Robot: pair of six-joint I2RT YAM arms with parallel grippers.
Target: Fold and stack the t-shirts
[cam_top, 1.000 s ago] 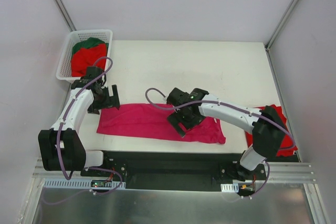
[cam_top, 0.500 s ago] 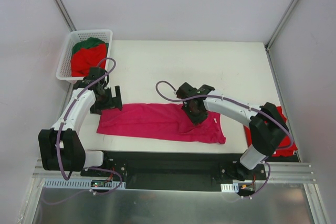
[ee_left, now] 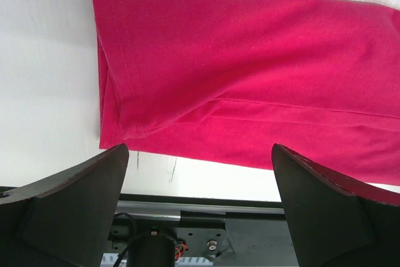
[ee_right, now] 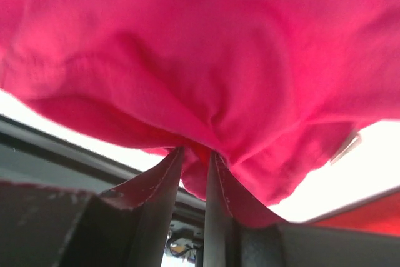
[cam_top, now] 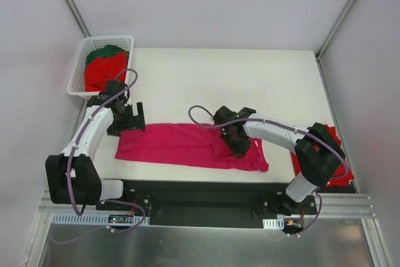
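Two grippers are at work over one magenta t-shirt (cam_top: 187, 145), and I place everything from the white basket (cam_top: 77, 73) at the far left corner of the table (cam_top: 250, 79). The shirt lies flat as a long folded band, nearer the arm bases than the basket, starting just below it and running away to its right.

The right gripper (cam_top: 239, 144) is down on the end of the band farthest from the basket. Its jaws are narrowed onto a pinch of magenta cloth; the wrist camera shows the fabric bunched and drawn in between the two fingers (ee_right: 159, 179) (a small tuck, not the whole thickness of the shirt).

The left gripper (cam_top: 128, 120) hangs between the basket and the shirt's nearest end, jaws spread wide and holding nothing. From its wrist camera the stitched hem edge of the shirt lies below and between the spread fingers, not touched by either.

Inside the basket sits a crumpled red t-shirt (cam_top: 103, 70) with a dark green t-shirt (cam_top: 106, 51) behind it. A second red t-shirt (cam_top: 334, 139) lies at the table edge farthest from the basket, partly hidden by the right arm.
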